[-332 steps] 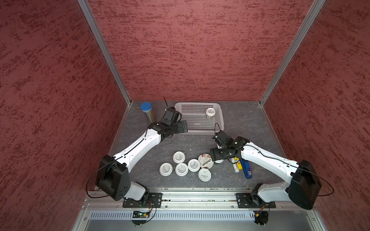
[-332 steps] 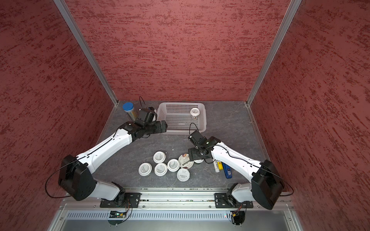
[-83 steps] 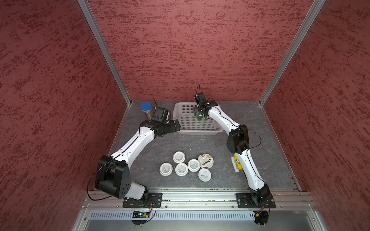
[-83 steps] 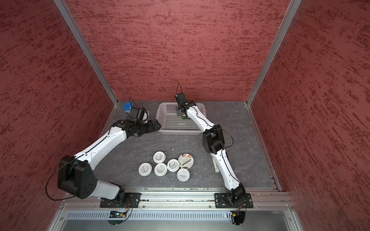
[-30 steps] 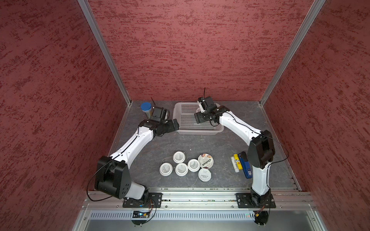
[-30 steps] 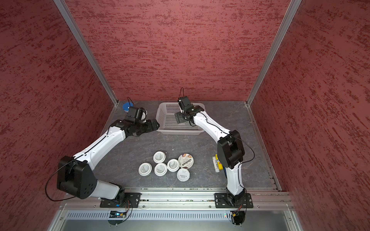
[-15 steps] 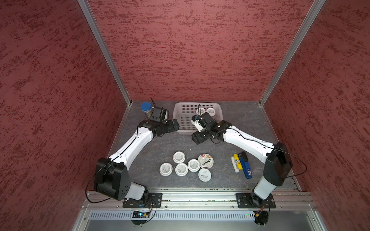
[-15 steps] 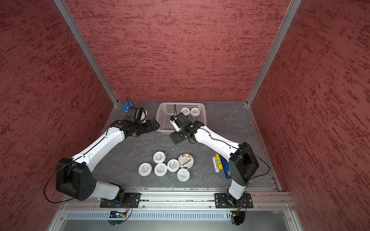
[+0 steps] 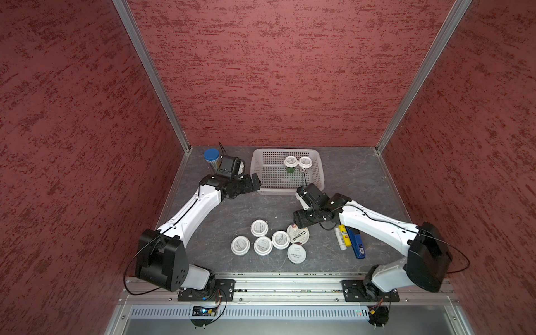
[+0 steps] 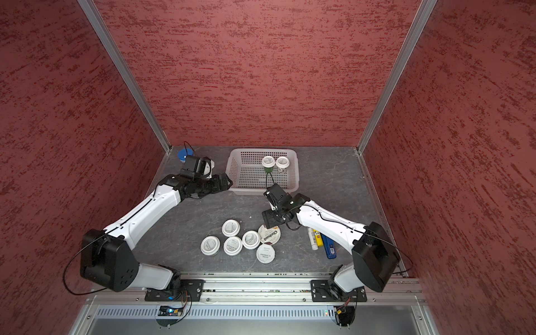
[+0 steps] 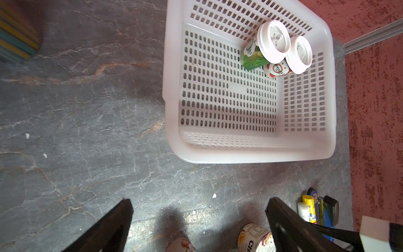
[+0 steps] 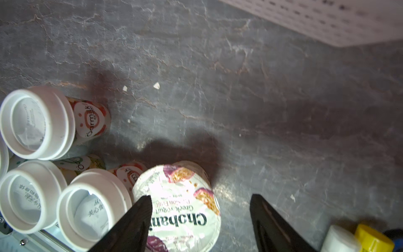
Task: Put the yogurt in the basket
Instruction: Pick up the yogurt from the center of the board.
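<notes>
Basket: the pale white perforated plastic basket stood at the back of the grey marbled tabletop. Two white-lidded yogurt cups sat together in its far corner, so most of the yogurt lay outside it.
Left gripper: the left gripper hung just beside the basket's near corner, fingers spread and empty. Its closeness to the rim could crowd a delivery.
Right gripper: the right gripper hovered over the cluster on the table, fingers parted, nothing held. One finger appeared over the foil lid rather than clear of its rim. Closing there would likely dent the foil or tip the cup. Contact could not be judged.
Chobani cup: the wide foil-lidded "Chobani" cup stood on the table. Its width probably left little spare opening.
Small cups: five white-lidded round cups were packed just beside it, where a sideways nudge might topple them. Their sides were mostly hidden from above.
Blue-capped tube: the tall clear tube was partly hidden behind the left arm.
</notes>
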Robot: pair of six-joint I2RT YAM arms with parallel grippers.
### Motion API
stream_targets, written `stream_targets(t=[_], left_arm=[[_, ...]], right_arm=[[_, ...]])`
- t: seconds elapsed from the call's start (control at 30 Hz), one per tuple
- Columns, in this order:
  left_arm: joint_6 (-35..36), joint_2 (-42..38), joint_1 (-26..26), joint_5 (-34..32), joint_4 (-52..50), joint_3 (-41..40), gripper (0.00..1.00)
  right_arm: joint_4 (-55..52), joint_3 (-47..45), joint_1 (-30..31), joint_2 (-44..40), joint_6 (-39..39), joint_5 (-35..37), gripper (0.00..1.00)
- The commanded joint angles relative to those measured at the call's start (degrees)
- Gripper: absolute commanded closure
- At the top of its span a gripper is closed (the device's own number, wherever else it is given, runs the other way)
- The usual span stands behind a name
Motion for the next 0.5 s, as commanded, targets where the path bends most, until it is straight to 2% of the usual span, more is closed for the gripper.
stream_targets(t=[0.0,0.3,0.47], left_arm=[[1.1,-1.5,-0.1,1.0,0.7,-0.5,0.03],[1.2,-2.6,-0.2,0.0,0.6,-1.1,0.01],[1.1,-2.0,-0.1,0.2,0.9,-1.1,0.01]], right_arm=[[0.4,-3.3,-1.4,-3.6,4.4,-3.3,0.25],[5.7,-10.9,-3.0,-6.6,8.3,-14.5,0.32],[6.5,-12.6,-3.5,-7.2,8.9,-14.5,0.38]])
